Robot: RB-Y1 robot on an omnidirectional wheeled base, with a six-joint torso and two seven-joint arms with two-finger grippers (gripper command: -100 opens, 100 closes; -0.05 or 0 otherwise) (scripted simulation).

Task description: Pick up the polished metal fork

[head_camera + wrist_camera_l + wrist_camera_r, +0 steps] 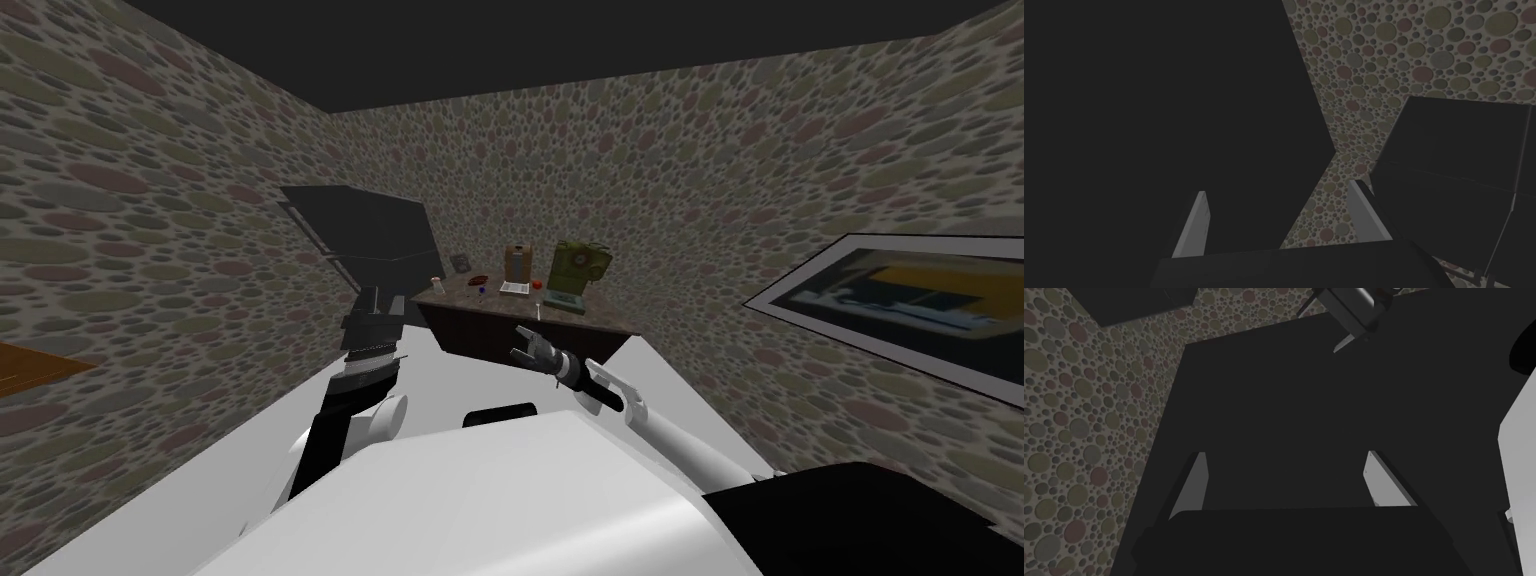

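Dark desk against a pebbled wall, head view: the fork, a thin pale sliver, lies near the desk's front edge, just beyond the right gripper. The left gripper is raised beside a black cabinet. Left wrist view: fingers spread. Right wrist view: fingers likewise spread.

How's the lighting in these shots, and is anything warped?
Head view: evenly lit; the wide lens splays the spotted walls toward the corners and slants the counter. Left wrist view: dim, left end effector open before a dark plane. Right wrist view: dim, right end effector open.
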